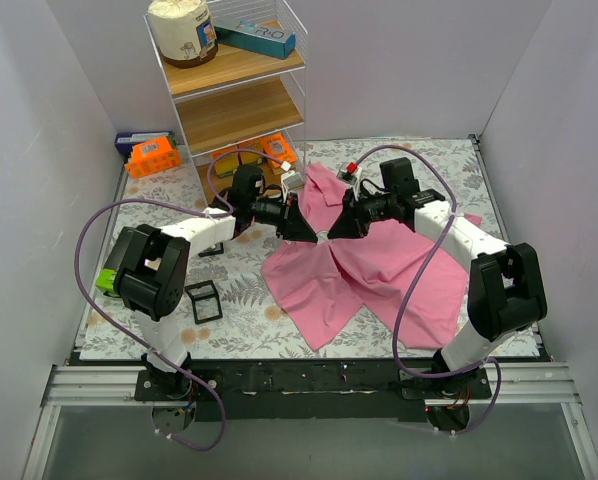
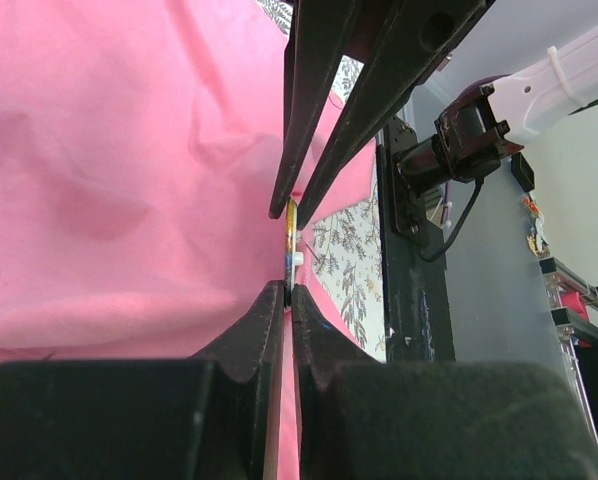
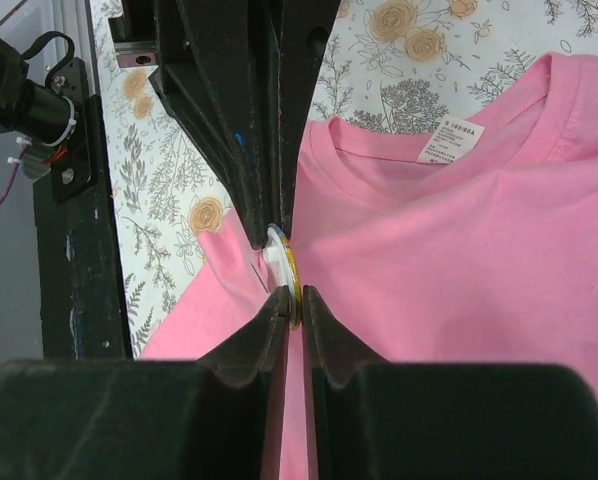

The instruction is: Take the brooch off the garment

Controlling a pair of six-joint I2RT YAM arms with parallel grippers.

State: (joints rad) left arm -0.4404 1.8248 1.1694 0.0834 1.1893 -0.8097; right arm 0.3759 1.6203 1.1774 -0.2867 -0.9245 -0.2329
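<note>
The pink garment [image 1: 379,270] lies crumpled on the floral cloth right of centre, and fills the left wrist view [image 2: 129,150] and the right wrist view [image 3: 479,250]. The brooch [image 3: 285,262] is a thin round white disc with a gold rim, seen edge-on at the shirt's edge; it also shows in the left wrist view [image 2: 291,238]. My left gripper [image 2: 287,296] and right gripper [image 3: 297,302] meet tip to tip over the shirt, the left [image 1: 313,235] facing the right [image 1: 331,233]. Each is shut on an opposite edge of the brooch.
A white collar label [image 3: 451,140] sits inside the neckline. A wire shelf rack [image 1: 234,80] with a jar and a blue box stands at the back left, with orange items [image 1: 154,157] beside it. A small black square frame [image 1: 203,300] lies near my left arm.
</note>
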